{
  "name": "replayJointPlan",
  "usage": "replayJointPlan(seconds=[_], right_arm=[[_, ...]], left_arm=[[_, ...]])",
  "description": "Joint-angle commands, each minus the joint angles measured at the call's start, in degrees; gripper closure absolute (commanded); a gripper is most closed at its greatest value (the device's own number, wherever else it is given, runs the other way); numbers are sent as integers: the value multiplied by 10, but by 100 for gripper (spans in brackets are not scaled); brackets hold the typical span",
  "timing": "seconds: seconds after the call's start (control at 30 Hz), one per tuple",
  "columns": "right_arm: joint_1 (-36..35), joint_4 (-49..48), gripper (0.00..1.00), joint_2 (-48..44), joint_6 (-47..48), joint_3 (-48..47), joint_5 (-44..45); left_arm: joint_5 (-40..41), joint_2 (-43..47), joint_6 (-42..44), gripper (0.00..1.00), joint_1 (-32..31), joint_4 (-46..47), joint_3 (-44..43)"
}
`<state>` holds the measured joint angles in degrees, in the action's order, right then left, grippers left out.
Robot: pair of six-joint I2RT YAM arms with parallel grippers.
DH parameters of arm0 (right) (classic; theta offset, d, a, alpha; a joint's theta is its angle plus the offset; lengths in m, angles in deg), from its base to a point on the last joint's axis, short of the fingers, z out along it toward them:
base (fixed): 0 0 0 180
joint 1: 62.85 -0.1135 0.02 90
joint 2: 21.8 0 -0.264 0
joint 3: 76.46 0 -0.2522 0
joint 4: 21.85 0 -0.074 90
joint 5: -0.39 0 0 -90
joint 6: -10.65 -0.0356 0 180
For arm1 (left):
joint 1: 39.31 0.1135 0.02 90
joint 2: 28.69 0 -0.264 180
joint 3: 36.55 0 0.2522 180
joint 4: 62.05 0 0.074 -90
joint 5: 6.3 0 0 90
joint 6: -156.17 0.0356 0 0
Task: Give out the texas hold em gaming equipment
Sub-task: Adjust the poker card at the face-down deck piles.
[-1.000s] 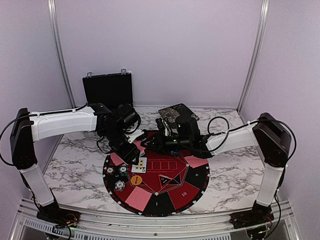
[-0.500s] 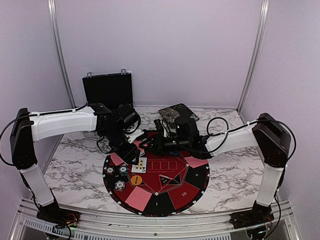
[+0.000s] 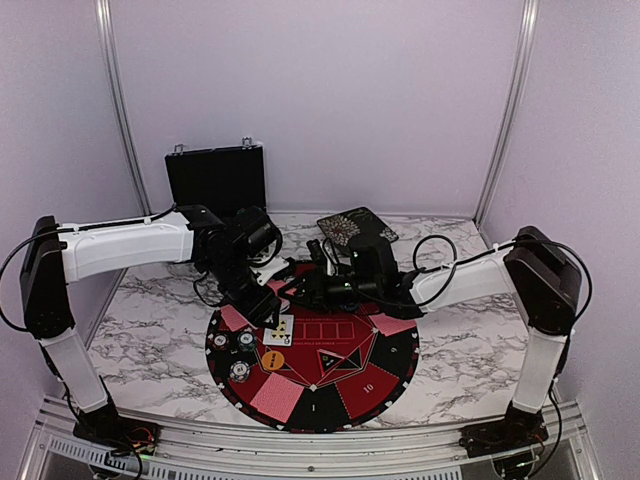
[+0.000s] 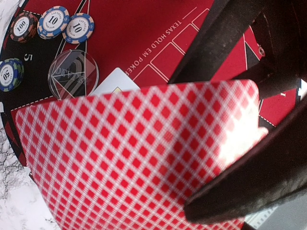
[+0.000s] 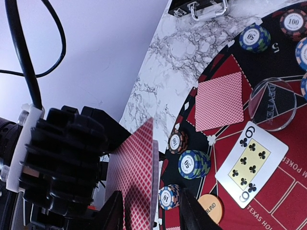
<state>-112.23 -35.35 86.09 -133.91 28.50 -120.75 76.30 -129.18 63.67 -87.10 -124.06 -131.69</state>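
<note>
My left gripper (image 3: 266, 304) is shut on a deck of red-backed cards (image 4: 134, 158) above the mat's left side. One of its fingers (image 4: 249, 177) lies across the top card's back. My right gripper (image 5: 153, 213) stands open astride the deck's end, and the top card (image 5: 136, 172) leans away from the deck there. On the mat lie a face-up six of clubs (image 5: 249, 163), a clear dealer disc (image 5: 273, 103), an orange blind button (image 5: 210, 207), several chip stacks (image 5: 194, 164) and a face-down card (image 5: 220, 100).
The round red-and-black mat (image 3: 350, 380) covers the near middle of the marble table. More face-down cards (image 3: 392, 322) lie on its rim. A black case (image 3: 215, 178) stands open at the back left, with a dark patterned box (image 3: 352, 226) behind the right arm.
My right gripper has crept a little left, closer onto the deck. The left arm and its cards have stayed put.
</note>
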Motion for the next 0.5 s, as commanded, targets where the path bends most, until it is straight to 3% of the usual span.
replayJointPlan(seconds=[0.0, 0.47], right_arm=[[-1, 6, 63, 1, 4, -17, 7], [11, 21, 68, -27, 12, -7, 23]], left_arm=[[-7, 8, 5, 66, 1, -11, -16], [-6, 6, 6, 66, 1, -12, -19]])
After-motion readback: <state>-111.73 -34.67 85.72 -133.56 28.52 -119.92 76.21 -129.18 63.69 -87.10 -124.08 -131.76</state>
